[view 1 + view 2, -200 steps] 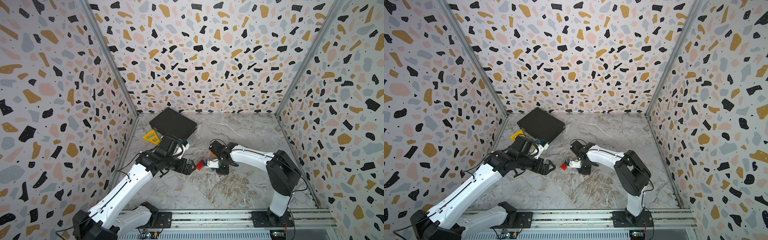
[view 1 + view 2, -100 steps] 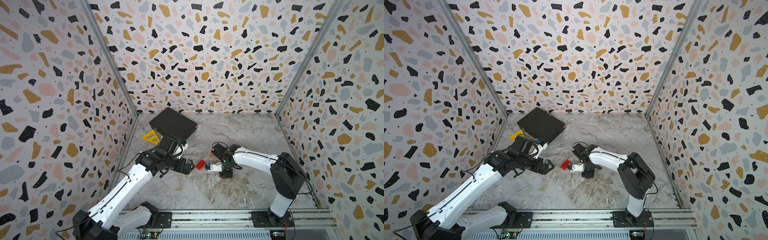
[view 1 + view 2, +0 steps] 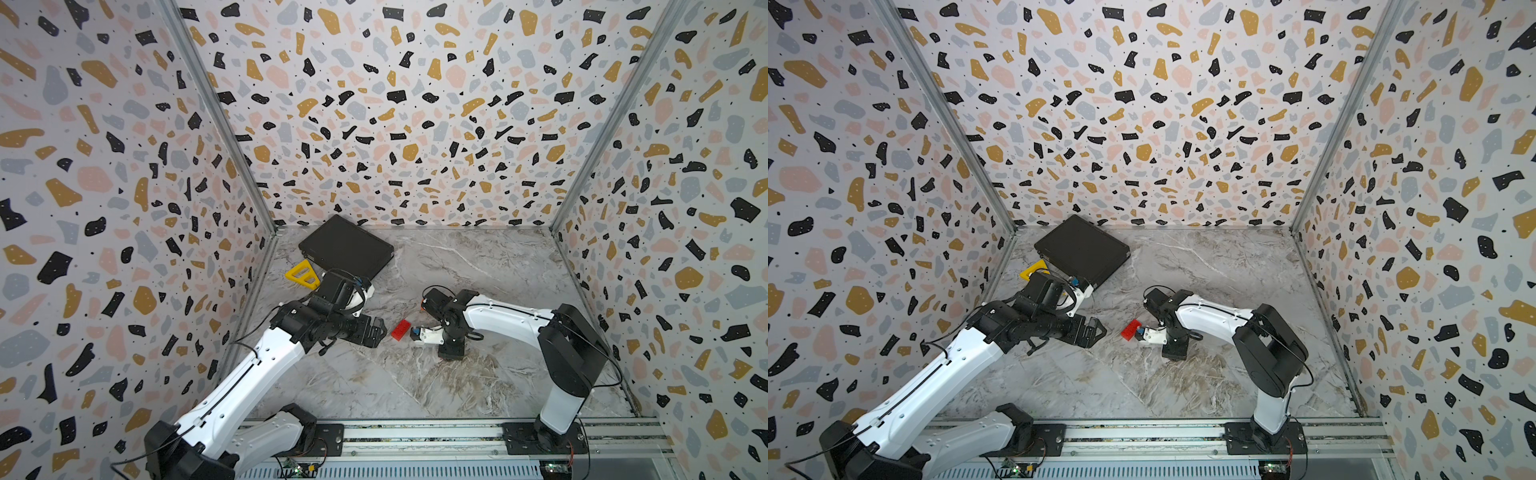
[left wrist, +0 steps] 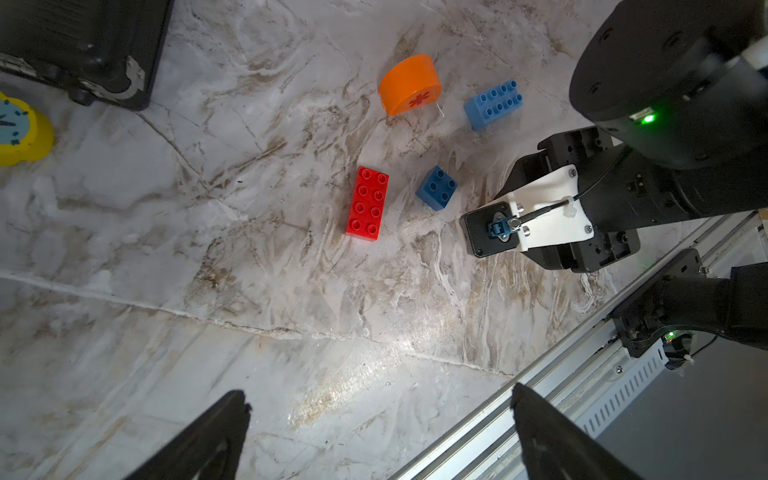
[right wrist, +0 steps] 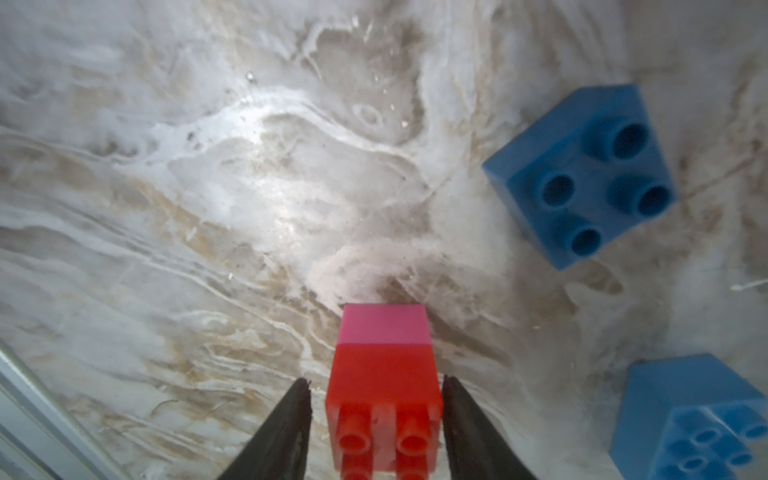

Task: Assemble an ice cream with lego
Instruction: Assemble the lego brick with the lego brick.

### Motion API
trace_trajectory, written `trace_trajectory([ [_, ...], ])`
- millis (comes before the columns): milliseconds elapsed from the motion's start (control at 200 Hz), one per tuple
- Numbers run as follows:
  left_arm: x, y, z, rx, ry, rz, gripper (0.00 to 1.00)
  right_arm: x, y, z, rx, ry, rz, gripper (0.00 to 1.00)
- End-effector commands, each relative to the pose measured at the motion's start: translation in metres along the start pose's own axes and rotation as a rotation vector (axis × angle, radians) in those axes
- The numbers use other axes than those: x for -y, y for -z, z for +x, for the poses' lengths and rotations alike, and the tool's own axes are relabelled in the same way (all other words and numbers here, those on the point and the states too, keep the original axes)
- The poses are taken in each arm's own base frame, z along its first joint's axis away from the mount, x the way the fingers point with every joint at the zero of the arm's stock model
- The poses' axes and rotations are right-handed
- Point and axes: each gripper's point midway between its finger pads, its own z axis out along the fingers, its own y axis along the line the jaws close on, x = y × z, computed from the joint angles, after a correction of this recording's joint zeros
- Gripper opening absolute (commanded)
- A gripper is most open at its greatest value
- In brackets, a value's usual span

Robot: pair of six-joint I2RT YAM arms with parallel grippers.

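In the right wrist view a small red square brick (image 5: 384, 399) sits stacked on a pink square brick (image 5: 384, 324), studs toward the camera, upright on the marble. My right gripper (image 5: 377, 381) straddles this stack, open, with a thin gap at each finger. A small blue square brick (image 5: 582, 178) and a long light-blue brick (image 5: 698, 419) lie beside it. The left wrist view shows the orange dome (image 4: 409, 85) with its red asterisk, and the long red brick (image 4: 368, 202) lying flat. My left gripper (image 4: 380, 395) hangs open and holds nothing, just left of that red brick (image 3: 400, 330).
A black case (image 3: 347, 247) lies at the back left, with the yellow triangular frame (image 3: 302, 274) beside it. A yellow clock-faced piece (image 4: 20, 133) sits near the case. The metal rail (image 3: 415, 436) runs along the front edge.
The right gripper's jaws have parted from the red-and-pink stack, and its wrist has shifted slightly toward the front. The left arm and the long red brick have stayed still.
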Motion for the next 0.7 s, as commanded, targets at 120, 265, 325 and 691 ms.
trace_trajectory([
  [120, -0.005, 0.018, -0.018, 0.028, -0.025, -0.062, 0.99, 0.007, 0.064, -0.008, 0.131, -0.074, 0.089, 0.54],
  [265, -0.003, 0.006, -0.027, -0.035, -0.030, -0.055, 0.98, 0.029, 0.101, 0.008, 0.206, -0.275, 0.237, 0.53],
  [325, 0.003, -0.004, -0.031, -0.077, -0.041, -0.021, 0.97, 0.041, 0.116, 0.020, 0.245, -0.392, 0.309, 0.52],
  [691, 0.046, -0.099, -0.020, -0.460, -0.447, 0.040, 0.90, 0.057, 0.160, 0.074, 0.493, -0.819, 0.346, 0.51],
])
